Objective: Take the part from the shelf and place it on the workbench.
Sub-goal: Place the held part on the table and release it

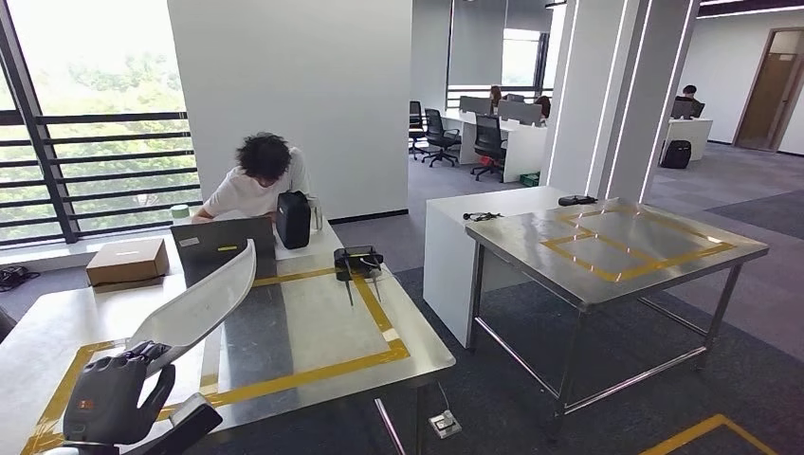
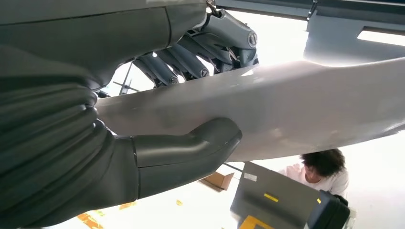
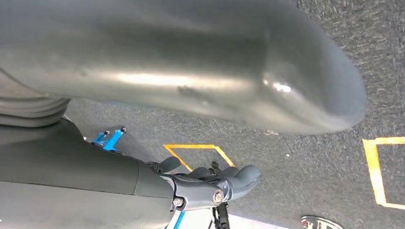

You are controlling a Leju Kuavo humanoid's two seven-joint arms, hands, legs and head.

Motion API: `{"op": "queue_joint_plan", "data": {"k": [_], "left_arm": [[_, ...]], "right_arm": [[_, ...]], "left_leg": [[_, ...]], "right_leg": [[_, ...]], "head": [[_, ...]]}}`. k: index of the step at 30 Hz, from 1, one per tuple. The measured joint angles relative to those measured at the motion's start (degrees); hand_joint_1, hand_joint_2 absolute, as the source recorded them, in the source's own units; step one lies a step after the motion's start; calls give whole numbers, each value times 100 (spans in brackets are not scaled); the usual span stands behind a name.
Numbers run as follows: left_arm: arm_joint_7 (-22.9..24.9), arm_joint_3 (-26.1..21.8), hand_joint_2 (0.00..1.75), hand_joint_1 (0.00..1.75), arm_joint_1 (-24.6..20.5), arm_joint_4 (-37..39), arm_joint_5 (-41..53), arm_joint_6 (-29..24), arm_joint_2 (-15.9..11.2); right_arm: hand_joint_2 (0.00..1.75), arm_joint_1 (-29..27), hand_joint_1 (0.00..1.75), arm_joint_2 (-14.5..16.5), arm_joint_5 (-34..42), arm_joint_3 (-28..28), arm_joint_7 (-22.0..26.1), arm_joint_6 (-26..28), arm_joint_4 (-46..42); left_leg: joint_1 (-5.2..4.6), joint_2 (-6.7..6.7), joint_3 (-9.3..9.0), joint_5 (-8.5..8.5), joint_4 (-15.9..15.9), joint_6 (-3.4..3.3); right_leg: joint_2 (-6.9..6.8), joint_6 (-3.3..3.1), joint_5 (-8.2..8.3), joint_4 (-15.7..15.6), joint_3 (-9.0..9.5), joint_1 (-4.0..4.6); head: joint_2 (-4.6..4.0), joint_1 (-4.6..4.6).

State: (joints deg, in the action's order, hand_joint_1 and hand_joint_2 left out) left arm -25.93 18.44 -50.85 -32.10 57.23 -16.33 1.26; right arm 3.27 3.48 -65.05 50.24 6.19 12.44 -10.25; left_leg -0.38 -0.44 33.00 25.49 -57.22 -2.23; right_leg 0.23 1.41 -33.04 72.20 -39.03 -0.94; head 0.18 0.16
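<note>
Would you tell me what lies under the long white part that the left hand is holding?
The white part hangs over the taped table, crossing yellow tape. The left hand grips its near end. The table beneath the part is partly visible.

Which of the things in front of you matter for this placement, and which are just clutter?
For the job:
- left hand, gripping the part
- long white curved part
- steel workbench with yellow tape outline

Lying about:
- cardboard box
- laptop
- black bag
- small black device
- seated person
</note>
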Motion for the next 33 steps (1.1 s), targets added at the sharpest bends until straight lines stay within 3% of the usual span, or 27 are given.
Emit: {"op": "queue_joint_plan", "data": {"k": [1,3,5,7,10,12,15,16,17,18,20,22,25,27,31,32,33], "left_arm": [[-1,1,175,175,12,4,1,1,3],[-1,1,175,175,23,8,1,1,3],[4,1,175,175,44,21,1,1,20],[10,1,175,175,56,35,3,0,39],[15,3,175,175,54,40,8,2,44],[22,3,175,175,41,45,10,3,44],[34,4,175,175,48,69,11,3,47],[37,4,175,175,67,79,12,3,48],[40,5,175,175,85,90,13,3,48],[44,5,175,175,95,97,14,3,46],[47,5,175,175,86,103,14,3,40],[47,5,175,175,62,106,16,3,35],[49,7,175,175,53,103,23,4,42],[52,6,175,175,36,98,23,5,43],[30,6,175,175,30,116,36,13,73],[23,7,175,175,45,126,39,20,75],[17,7,175,175,56,133,40,29,76]], "right_arm": [[0,-2,0,-1,5,1,0,-1,0],[0,-5,0,-1,11,2,0,-1,0],[0,-19,0,-2,14,20,0,-1,0],[0,-26,0,-1,11,37,1,-3,0],[0,-33,0,3,7,49,0,-3,0],[0,-34,0,4,-1,70,0,-3,0],[0,-34,0,5,-15,90,0,-5,0],[0,-36,0,7,-17,91,-1,-5,0],[0,-39,0,8,-20,92,-1,-5,0],[0,-41,0,8,-21,94,-1,-5,0],[0,-42,0,15,-23,96,0,-5,1],[0,-36,0,26,-27,97,-3,-9,1],[0,-33,0,40,-34,99,-12,-16,1],[0,-33,0,44,-39,99,-11,-16,0],[0,-32,0,22,-46,99,1,-17,0],[0,-37,0,20,-46,101,1,-18,0],[0,-41,0,18,-48,102,1,-18,0]], "left_leg": [[0,-1,-9,15,-1,-3],[0,-2,-16,27,-4,-3],[3,-7,-126,154,-41,52],[-6,-16,-225,306,-81,143],[-16,-18,-248,354,-138,245],[-4,-6,-130,440,-425,303],[14,8,506,795,-1444,364],[16,9,704,857,-1678,366],[16,9,810,806,-1724,355],[13,9,810,628,-1558,331],[-17,14,591,71,-810,239],[-69,20,384,-146,-218,156],[-73,14,245,-118,-32,97],[-45,16,126,-116,7,46],[-29,-3,28,-12,-1,-1],[-28,-8,7,23,-13,6],[-24,-11,-24,66,-31,17]], "right_leg": [[0,8,-70,186,-137,-1],[0,13,-106,293,-226,-2],[-10,25,459,-453,-80,-4],[-20,-21,960,-1283,123,9],[-6,-164,908,-1352,216,10],[0,-238,869,-1363,300,-4],[3,-292,785,-1367,391,-7],[7,-293,752,-1366,423,-6],[13,-291,717,-1366,463,-4],[19,-286,680,-1365,514,1],[26,-269,603,-1369,621,12],[27,-224,542,-1377,675,20],[16,-120,528,-1319,704,25],[10,-64,459,-1087,625,21],[3,27,38,134,-193,1],[2,41,62,225,-325,-3],[1,49,216,96,-347,-7]], "head": [[-1,1],[-1,2],[-1,7],[0,8],[0,-7],[0,-21],[1,-34],[0,-36],[1,-39],[1,-43],[1,-46],[1,-48],[1,-35],[-3,-25],[-1,0],[-1,1],[-1,4]]}}
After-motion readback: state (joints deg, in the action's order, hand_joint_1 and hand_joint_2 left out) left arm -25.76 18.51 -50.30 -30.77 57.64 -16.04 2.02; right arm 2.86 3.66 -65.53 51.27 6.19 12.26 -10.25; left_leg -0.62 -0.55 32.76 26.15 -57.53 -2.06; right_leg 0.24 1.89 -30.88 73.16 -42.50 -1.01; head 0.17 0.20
